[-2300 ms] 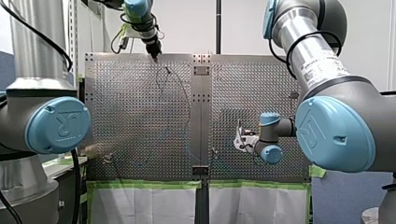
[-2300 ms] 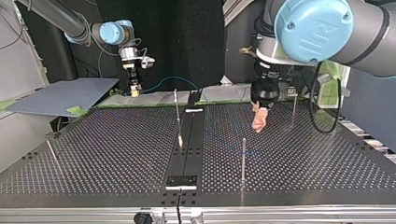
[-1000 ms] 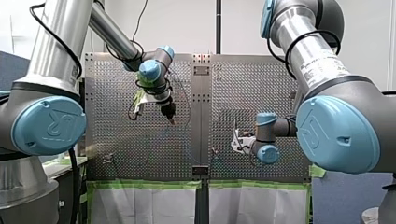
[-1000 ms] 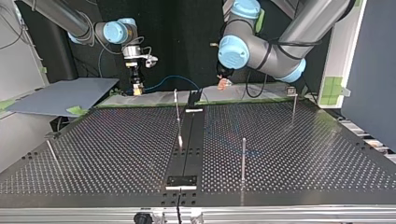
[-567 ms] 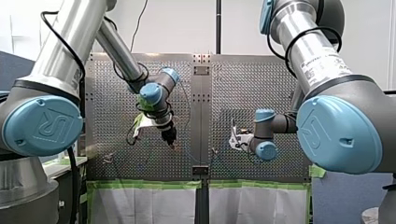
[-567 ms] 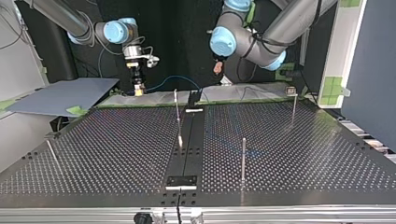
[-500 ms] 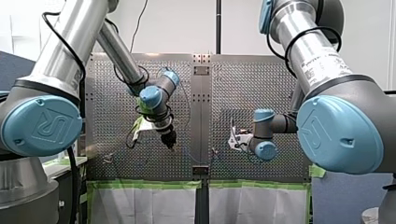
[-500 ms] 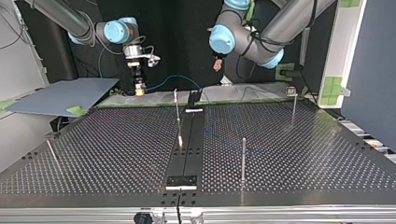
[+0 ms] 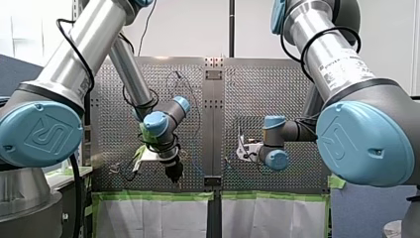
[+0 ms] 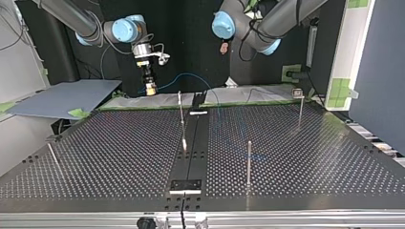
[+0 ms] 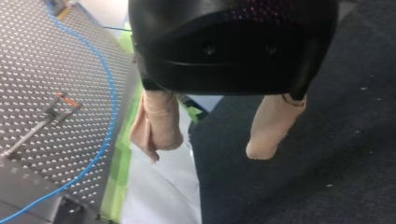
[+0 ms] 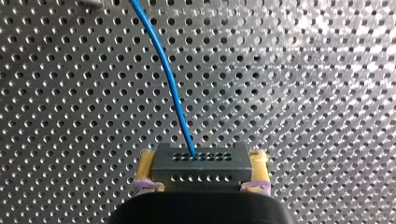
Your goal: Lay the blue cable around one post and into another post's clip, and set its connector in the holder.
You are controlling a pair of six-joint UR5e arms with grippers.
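My front view's nice and bright, white wall (image 9: 198, 29) behind, patchy glare all over the tabletop (image 9: 277, 89), top view way dimmer, black backdrop (image 10: 191, 47), right wrist view pure sparkle off the metal, left wrist view gloomy under my left tool (image 11: 208, 150)

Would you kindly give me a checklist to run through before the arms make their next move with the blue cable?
1. My right gripper shut on the dark perforated connector block: ok.
2. Thin blue cable seated in the connector: ok.
3. My left gripper open, beige fingers empty: ok.
4. Cable around a slim metal post: cannot tell.
5. Connector put down: not ok, held over the perforated metal table.
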